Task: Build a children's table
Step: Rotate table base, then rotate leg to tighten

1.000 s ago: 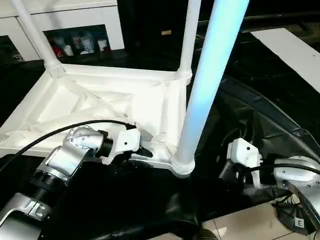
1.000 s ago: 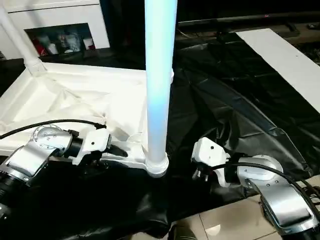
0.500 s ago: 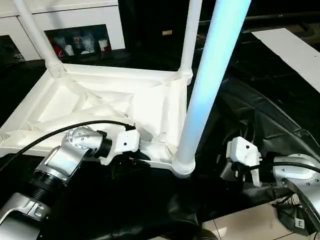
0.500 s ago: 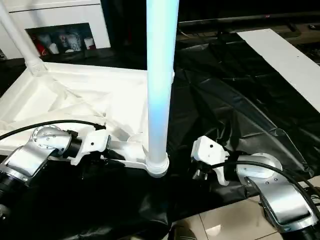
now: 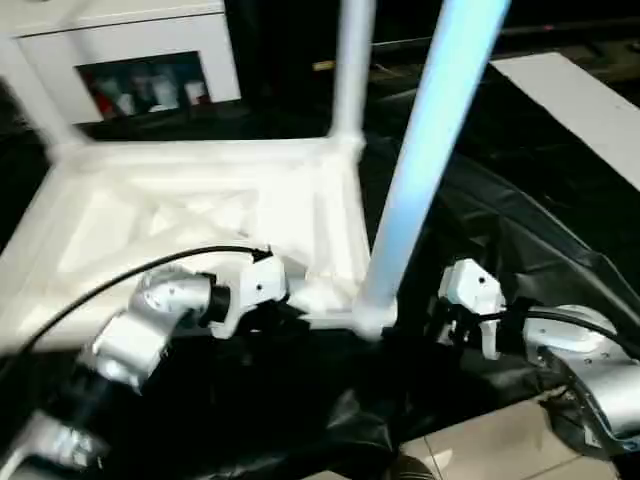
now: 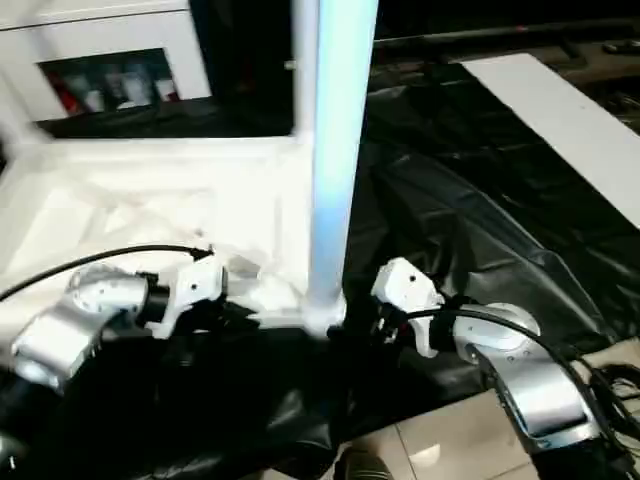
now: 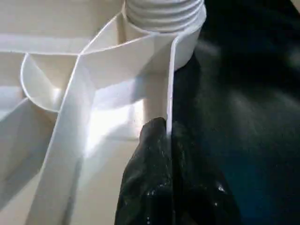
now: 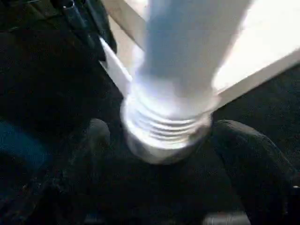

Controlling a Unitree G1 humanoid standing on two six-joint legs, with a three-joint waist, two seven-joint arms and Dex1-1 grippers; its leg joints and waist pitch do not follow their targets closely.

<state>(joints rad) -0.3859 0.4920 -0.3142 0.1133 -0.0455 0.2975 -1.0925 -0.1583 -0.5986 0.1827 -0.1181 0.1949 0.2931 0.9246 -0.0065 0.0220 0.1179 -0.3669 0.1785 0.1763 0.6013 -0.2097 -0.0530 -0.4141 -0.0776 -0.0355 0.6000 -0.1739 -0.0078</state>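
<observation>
1. Black sheeting [image 5: 520, 230] covers the floor, and the tabletop [image 5: 190, 215] lies on it upside down, ribs up, with a white cabinet [image 5: 130, 40] behind.
2. Three legs stand in its sockets: two at the far corners, and the near leg [image 5: 425, 150] rising tall right in front of the camera.
3. Big change on the left! The left gripper [image 7: 169, 154], half open a second ago, has snapped shut on the tabletop's thin near wall [image 7: 169, 84], pinching it just beside the near leg's socket [image 7: 164, 18].
4. In the left wrist view both black fingers [image 7: 145, 154] press flat against that wall, one on each side. That reads as a bracing grip, steadying the tabletop.
5. Over on the right, the right gripper [image 8: 159, 150] has slid in toward the base of the near leg. Its fingers [image 8: 248, 159] are spread wide, as they were a second ago, and now bracket the ribbed collar [image 8: 164, 126] on both sides, holding nothing yet.
6. What it means: one hand anchors the tabletop, the other is lined up on the leg. My read is that the next job is closing on that collar to seat or tighten the leg.
7. The fourth corner sits outside the head views, so I can't tell whether its leg is in.
</observation>
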